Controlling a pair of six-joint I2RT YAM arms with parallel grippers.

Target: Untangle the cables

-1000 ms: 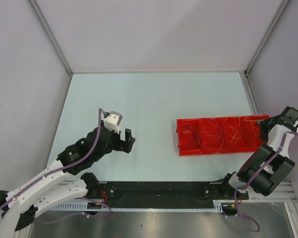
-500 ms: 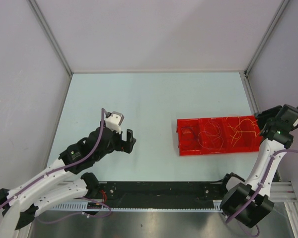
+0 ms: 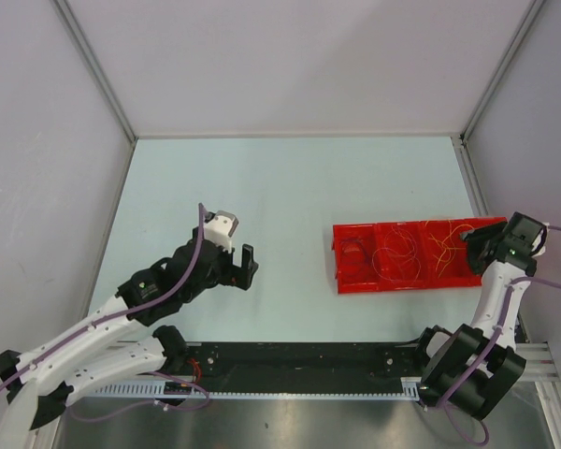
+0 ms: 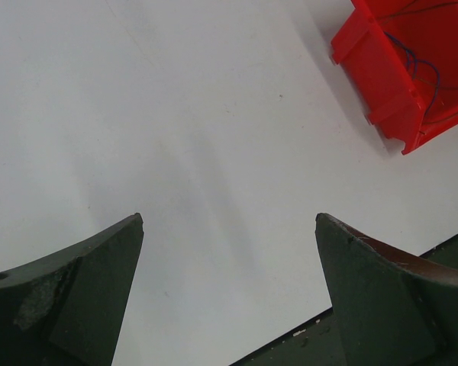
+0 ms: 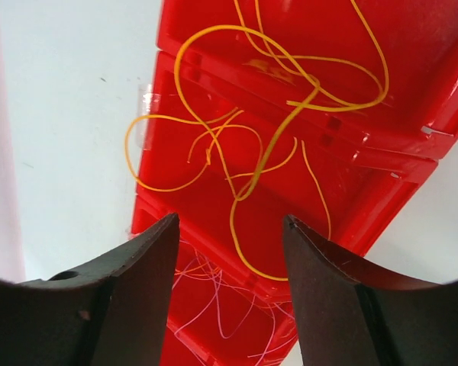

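While the right gripper (image 5: 229, 221) hangs spread and empty above them, yellow cables (image 5: 273, 149) lie looped across the dividers of the red tray (image 5: 389, 164). The left gripper (image 4: 229, 219) gapes wide over the table (image 4: 175, 114).

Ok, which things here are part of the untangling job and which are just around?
Job: yellow cables, pink cables and dark cables, all in the red tray; right gripper, open above the yellow ones.
Just around: left gripper, open over the table.
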